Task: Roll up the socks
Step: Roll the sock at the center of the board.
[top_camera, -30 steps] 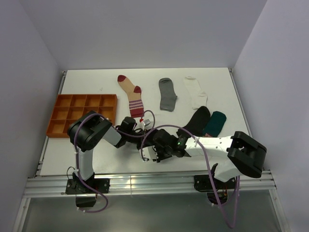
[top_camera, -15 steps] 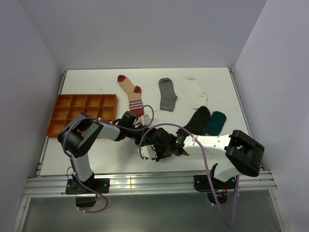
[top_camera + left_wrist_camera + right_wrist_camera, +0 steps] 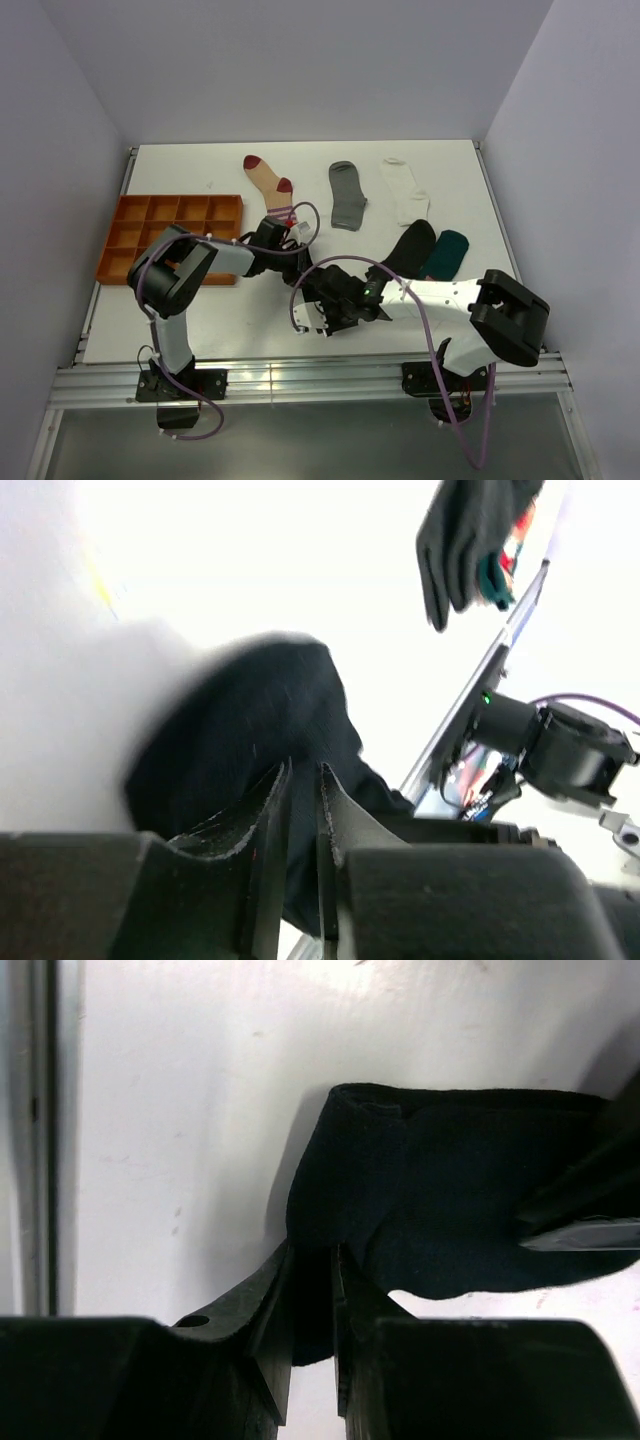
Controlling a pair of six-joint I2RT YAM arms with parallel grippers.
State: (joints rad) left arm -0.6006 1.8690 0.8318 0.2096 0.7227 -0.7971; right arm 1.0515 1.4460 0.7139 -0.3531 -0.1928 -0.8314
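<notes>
Pinching a black sock [image 3: 440, 1190] from two sides, the left jaws and right jaws are each closed narrow on its fabric at the desk's [image 3: 220, 325] near middle, apparently so one side anchors the cloth while the other turns it into a roll. A second black sock [image 3: 410, 248], a teal sock [image 3: 447, 255], a grey sock [image 3: 347, 195], a white sock [image 3: 405, 190] and a striped sock [image 3: 268, 185] lie flat farther back.
</notes>
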